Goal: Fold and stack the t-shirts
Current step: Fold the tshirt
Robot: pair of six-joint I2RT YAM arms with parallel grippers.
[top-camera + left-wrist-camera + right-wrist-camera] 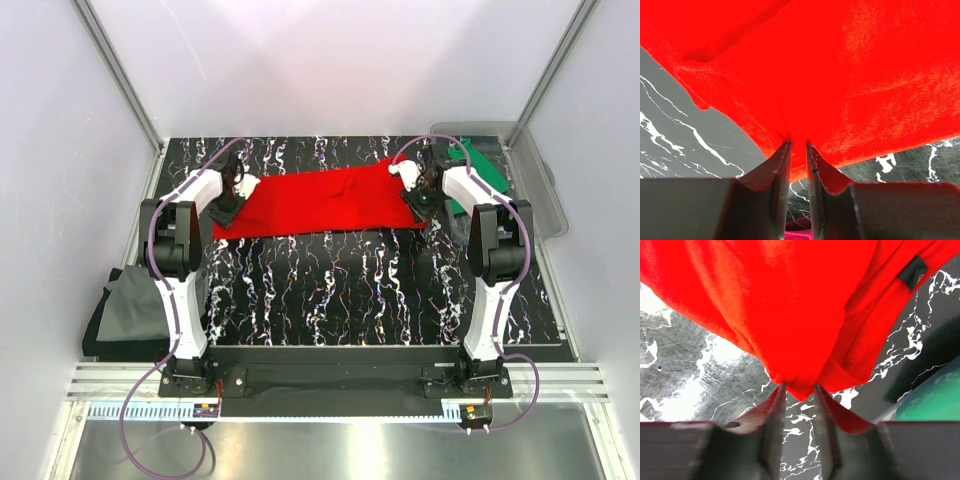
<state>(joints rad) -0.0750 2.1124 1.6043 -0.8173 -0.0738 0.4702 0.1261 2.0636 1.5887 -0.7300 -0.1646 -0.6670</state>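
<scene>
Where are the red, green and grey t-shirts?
red t-shirt [315, 202], top external view, middle of the cloth.
green t-shirt [488, 172], top external view, its visible patch.
dark grey t-shirt [130, 308], top external view, its middle.

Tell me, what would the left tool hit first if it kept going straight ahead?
The red t-shirt: the left tool pinches its edge, and cloth fills the view ahead. The black marbled table probably lies beyond; depth is unclear.

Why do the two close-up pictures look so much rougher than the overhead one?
Top external: evenly lit, sharp, the red t-shirt crisp. Left wrist: cloth glows oversaturated, left gripper in shadow. Right wrist: glare whitens part of the table, right gripper soft and blurred.
</scene>
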